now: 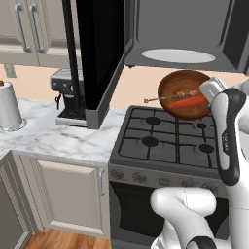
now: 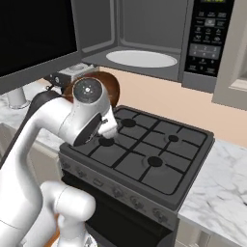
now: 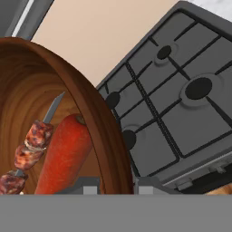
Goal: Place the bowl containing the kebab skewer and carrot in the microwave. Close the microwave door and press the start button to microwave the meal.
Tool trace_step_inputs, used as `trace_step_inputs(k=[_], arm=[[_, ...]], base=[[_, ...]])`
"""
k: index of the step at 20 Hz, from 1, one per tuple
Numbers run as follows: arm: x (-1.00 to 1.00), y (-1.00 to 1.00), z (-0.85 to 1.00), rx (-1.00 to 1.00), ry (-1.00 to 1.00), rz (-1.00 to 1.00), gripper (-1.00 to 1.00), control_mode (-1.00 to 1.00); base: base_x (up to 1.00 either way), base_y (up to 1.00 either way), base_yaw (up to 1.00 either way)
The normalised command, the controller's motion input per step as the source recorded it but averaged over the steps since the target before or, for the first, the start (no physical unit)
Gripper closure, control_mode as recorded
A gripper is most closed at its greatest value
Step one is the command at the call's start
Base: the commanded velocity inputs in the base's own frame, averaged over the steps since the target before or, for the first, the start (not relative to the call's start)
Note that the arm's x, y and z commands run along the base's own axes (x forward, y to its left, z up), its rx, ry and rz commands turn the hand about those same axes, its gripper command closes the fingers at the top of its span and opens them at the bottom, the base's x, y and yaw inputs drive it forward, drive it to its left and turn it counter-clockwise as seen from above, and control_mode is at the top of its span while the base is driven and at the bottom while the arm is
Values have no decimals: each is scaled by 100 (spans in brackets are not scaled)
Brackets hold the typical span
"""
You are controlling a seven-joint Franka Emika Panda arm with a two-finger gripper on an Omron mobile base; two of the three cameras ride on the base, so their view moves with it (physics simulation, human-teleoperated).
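Note:
The reddish-brown bowl (image 1: 181, 87) hangs tilted in the air above the back of the stove, just below the open microwave (image 1: 194, 29). Inside it lie the kebab skewer (image 1: 175, 96) and the orange-red carrot (image 1: 189, 102). My gripper (image 1: 208, 96) is shut on the bowl's right rim. In the hand view the bowl's rim (image 3: 102, 127) runs between my gripper's (image 3: 116, 188) tips, with the carrot (image 3: 65, 154) and skewer (image 3: 31, 145) beside it. The microwave door (image 1: 99, 53) stands swung open to the left, and the white turntable (image 2: 141, 59) is bare. My arm hides most of the bowl (image 2: 112, 86) in the right base view.
The black gas stove (image 1: 165, 141) lies under the bowl. A coffee machine (image 1: 65, 95) and a paper towel roll stand on the marble counter (image 1: 53, 138) at left. The microwave's button panel (image 2: 208, 34) is right of the cavity.

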Motion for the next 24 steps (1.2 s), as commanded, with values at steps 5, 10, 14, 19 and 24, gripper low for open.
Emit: trace_step_inputs(k=[5,10,14,19,24], arm=[[-6,-1,69,24,7,-14,100,-100],[-2,0,42,18,1,-27,100,-100],[0,-7,33,15,-2,-32,100,-100],[7,-16,41,9,-3,-13,100,-100],[29,-10,8,0,0,0,100,-100]], base=[[0,0,0],[0,0,0],[0,0,0],[0,0,0],[0,0,0]])
